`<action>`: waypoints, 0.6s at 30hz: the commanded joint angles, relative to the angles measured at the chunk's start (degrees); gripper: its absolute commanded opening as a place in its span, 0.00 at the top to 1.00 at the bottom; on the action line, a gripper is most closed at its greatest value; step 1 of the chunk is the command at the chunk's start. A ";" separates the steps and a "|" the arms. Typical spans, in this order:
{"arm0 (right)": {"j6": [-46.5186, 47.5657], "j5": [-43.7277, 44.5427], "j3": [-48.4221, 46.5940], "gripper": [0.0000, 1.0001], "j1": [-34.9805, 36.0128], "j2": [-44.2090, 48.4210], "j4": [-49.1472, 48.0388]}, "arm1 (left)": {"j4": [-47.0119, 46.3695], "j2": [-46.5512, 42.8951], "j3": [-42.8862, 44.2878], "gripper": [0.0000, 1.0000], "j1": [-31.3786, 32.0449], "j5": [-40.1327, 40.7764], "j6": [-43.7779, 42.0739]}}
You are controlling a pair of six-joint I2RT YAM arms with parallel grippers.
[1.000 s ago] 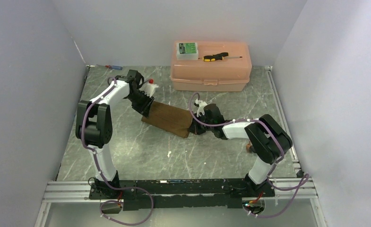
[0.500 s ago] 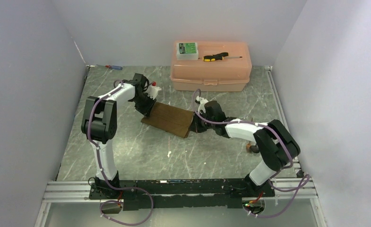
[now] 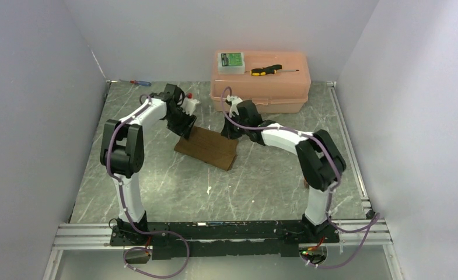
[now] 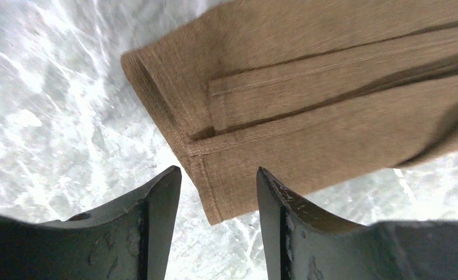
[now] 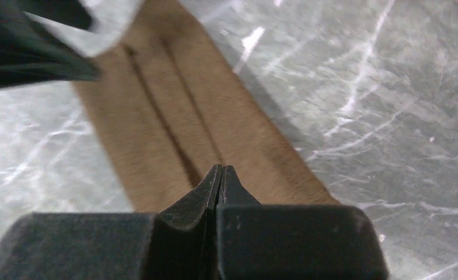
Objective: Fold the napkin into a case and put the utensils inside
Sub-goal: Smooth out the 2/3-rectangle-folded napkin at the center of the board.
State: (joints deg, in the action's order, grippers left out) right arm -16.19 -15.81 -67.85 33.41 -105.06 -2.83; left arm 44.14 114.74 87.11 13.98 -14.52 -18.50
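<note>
Worktop [image 3: 156, 186]: grey-green marbled surface; I have both arms reaching over its far half.
Pink box [image 3: 273, 87]: lid down, at the back edge, behind the cloth.
Napkin [image 3: 209, 149]: folded to a flat brown rectangle, lying at an angle mid-worktop between my two tools, with layered hems running along its length.
Left tool [image 4: 217, 175]: jaws apart, gripping nothing; I see the napkin's near corner lying on the worktop just past the fingertips.
Right tool [image 5: 219, 169]: fingers pressed together, empty, over the napkin's other end.
Small green-labelled case [image 3: 231, 60]: on the box lid.
Yellow-and-black screwdriver [image 3: 267, 70]: on the lid, beside that case.
Blue-and-red screwdriver [image 3: 140, 83]: far left corner.
</note>
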 commanded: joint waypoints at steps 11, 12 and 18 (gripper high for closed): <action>2.75 12.88 1.56 0.99 -0.35 -2.90 -2.04 | 5.92 -14.40 -8.88 0.43 4.48 -11.25 -3.09; 2.94 12.76 1.37 0.98 -0.36 -2.58 -1.76 | 5.23 -14.71 -10.21 0.43 4.48 -11.09 -3.17; 3.83 13.28 -0.06 0.91 -0.64 -2.32 -2.99 | 2.96 -13.76 -14.39 0.47 4.05 -8.85 -3.46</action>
State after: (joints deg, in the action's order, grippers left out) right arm -13.65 -4.32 -66.43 33.08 -109.58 -2.09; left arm 48.80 101.12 73.12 18.83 -24.08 -20.51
